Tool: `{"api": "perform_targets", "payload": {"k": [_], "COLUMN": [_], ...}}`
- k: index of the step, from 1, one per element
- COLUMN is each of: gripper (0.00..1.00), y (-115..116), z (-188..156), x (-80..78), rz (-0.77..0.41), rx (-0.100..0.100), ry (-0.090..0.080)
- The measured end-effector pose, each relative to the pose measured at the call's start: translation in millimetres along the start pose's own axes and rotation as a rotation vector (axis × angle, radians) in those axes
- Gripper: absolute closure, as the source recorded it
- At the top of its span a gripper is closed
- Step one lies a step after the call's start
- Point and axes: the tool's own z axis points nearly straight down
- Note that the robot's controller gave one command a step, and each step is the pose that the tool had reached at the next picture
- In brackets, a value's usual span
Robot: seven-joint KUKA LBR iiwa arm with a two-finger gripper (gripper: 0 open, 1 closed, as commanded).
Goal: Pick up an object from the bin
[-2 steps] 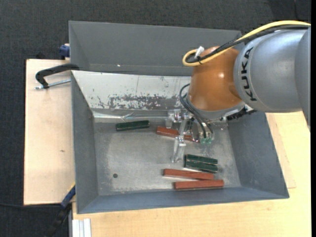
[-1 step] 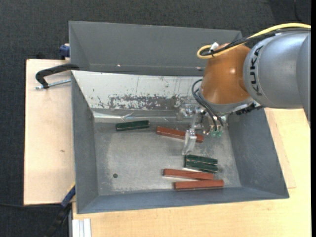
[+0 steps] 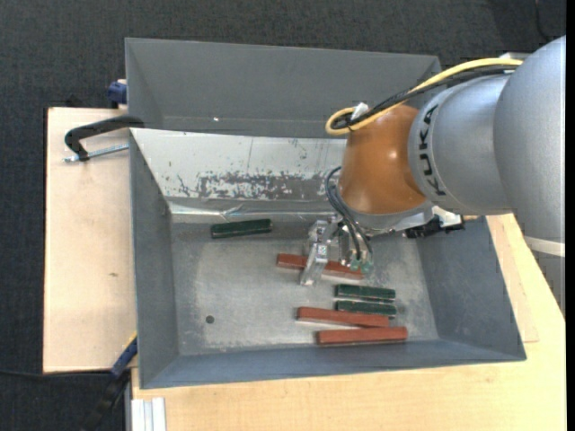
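Gripper (image 3: 314, 257) sits low in the middle of the bin (image 3: 151, 268), metal tip pointing down at the floor, right over a red-brown flat bar (image 3: 289, 261) that lies crosswise there. The bar's left end sticks out left of the gripper. Its middle is covered by the gripper body and a short bit of its right end shows past it. How far the gripper is open: cannot tell, its metal parts overlap from this angle. Also cannot tell whether it has hold of the bar, or is touching it or just above it.

Above the gripper, the round orange cover (image 3: 382, 164) hangs over the back-right floor and hides the wrist. The grey arm link (image 3: 503, 142) comes in from the right, sloping down toward the bin, cut off at the frame edge. A yellow cable (image 3: 449, 72) loops over the cover's top.

Just front-right of the gripper: nearer green bar (image 3: 364, 291), then second green bar (image 3: 366, 308), then long red-brown bar (image 3: 346, 316), then front red-brown bar (image 3: 361, 335) close to the front wall. These 4 lie roughly parallel and close together, apart from the gripper. A lone green bar (image 3: 241, 229) lies by the back wall, well left of the gripper. A dark spot (image 3: 209, 321) on the front-left floor is too small to identify. The arm covers part of the bin's right wall.
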Motion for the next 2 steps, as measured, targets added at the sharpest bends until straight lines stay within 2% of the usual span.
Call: {"api": "perform_targets", "payload": {"k": [1,2], "gripper": [1.0,1.0], "y": [0,-10], "z": [0,-198], "x": [0.0,6.9], "rz": [0.0,0.063], "rx": [0.0,0.0], "ry": [0.0,-0.007]}}
